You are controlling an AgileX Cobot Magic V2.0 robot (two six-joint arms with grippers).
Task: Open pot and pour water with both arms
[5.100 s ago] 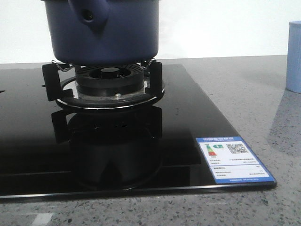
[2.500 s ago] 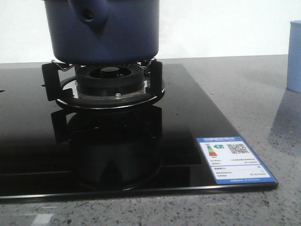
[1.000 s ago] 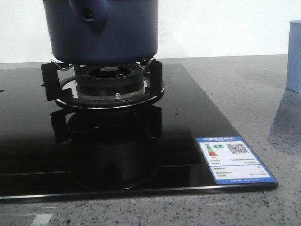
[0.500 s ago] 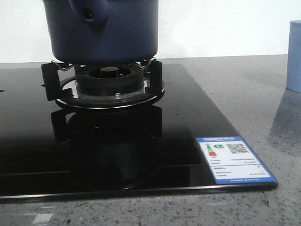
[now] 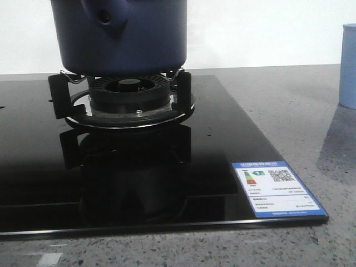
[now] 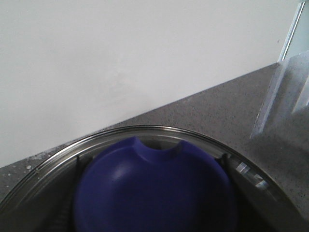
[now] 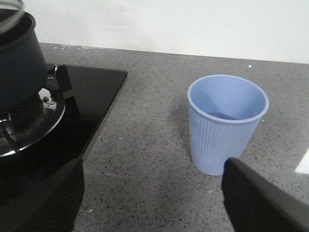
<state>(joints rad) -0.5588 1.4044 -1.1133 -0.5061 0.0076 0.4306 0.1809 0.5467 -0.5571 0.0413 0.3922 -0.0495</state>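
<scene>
The dark navy pot [image 5: 125, 33] stands on the burner grate [image 5: 125, 103] of the black glass hob; its handle lug with a hole [image 5: 104, 16] faces me. In the left wrist view the glass lid [image 6: 159, 133] with its blue knob [image 6: 154, 188] fills the lower part. Dark fingers [image 6: 223, 160] hug both sides of the knob, so my left gripper looks shut on it. In the right wrist view the lid's rim [image 7: 12, 7] shows just above the pot [image 7: 19, 63]. My right gripper [image 7: 154, 203] is open and empty, low over the counter, close to the pale blue ribbed cup [image 7: 227, 121].
The cup also shows at the right edge of the front view [image 5: 349, 67]. The hob [image 5: 233, 128] carries a blue energy label [image 5: 278, 188] at its near right corner. Grey speckled counter [image 7: 149, 145] lies between hob and cup. A white wall stands behind.
Pot, hob and cup keep their places in the front view. Only the dark reflection in the glass hob under the burner has shifted a little.
</scene>
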